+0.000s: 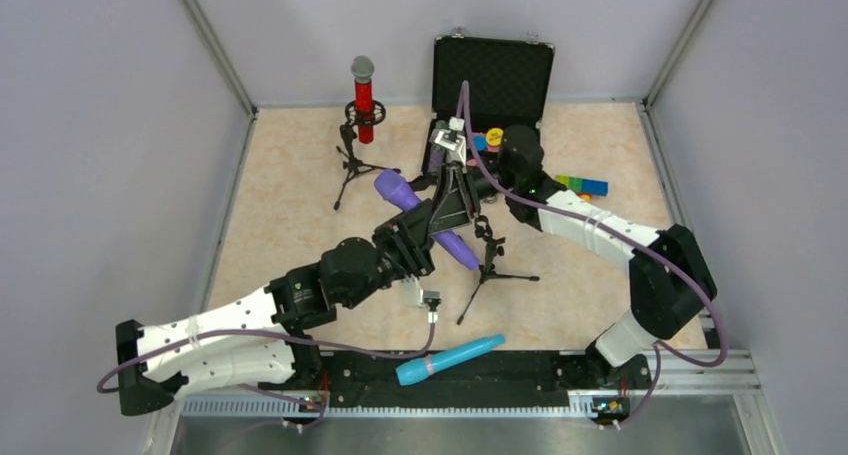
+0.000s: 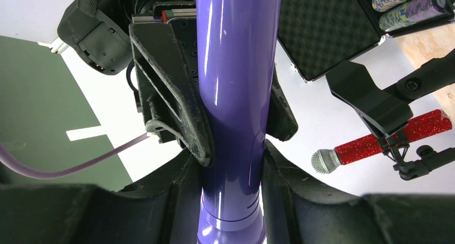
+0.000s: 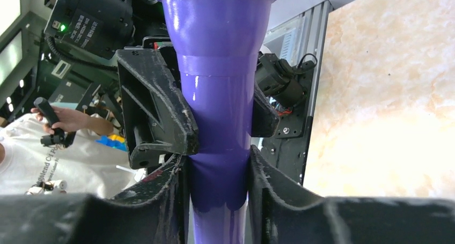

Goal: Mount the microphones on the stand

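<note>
**A:** Overhead, the purple microphone (image 1: 397,189) shows only head and tail. Its middle is buried under the left gripper (image 1: 432,220) and right gripper (image 1: 452,187), both clamped on it.

**B:** And the near stand (image 1: 489,267)? Its top shows just beside those fingers. Can make out a clip.

**A:** On the left wrist view, both ends of that microphone run off the top and bottom edges.

**B:** Same story on the right wrist. At the table's far edge, the case (image 1: 495,70) has its contents half covered by the right arm, and the bits showing are too small to name.
</note>
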You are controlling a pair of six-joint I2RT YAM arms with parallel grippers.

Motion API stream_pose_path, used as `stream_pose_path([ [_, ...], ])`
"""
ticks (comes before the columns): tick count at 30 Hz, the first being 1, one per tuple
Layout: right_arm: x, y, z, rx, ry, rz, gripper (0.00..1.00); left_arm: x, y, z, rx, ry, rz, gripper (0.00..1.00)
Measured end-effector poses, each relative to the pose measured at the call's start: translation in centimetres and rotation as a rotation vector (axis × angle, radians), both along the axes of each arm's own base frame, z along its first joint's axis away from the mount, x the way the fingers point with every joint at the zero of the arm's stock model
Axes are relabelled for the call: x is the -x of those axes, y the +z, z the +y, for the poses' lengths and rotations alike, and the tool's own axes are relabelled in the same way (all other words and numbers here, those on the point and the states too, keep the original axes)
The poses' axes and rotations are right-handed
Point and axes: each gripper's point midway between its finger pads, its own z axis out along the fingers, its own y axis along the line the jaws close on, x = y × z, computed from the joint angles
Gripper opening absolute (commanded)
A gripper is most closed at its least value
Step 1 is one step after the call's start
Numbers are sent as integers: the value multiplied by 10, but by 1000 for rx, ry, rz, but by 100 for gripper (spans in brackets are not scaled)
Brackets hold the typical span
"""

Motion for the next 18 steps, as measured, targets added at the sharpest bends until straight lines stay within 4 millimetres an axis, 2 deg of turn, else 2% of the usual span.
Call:
stream_pose_path([
  [1, 0, 1, 0, -4, 0, 0, 0, 0, 1, 0, 2, 1, -2, 0],
  [4, 0, 3, 1, -15, 5, -4, 0, 0, 3, 1, 3, 3, -6, 2],
  [5, 0, 3, 1, -16, 5, -1, 0, 0, 3, 1, 2, 4, -6, 9],
  [10, -1, 2, 1, -20, 10, 3, 0, -1, 2, 1, -2, 7, -5, 55],
  [11, -1, 2, 1, -21, 12, 2, 0, -1, 2, 1, -3, 7, -5, 85],
  [12, 0, 3, 1, -21, 15, 5, 0, -1, 2, 1, -5, 6, -7, 97],
  [18, 4, 5, 1, -31, 33, -6, 0, 0, 2, 1, -11, 4, -9, 99],
])
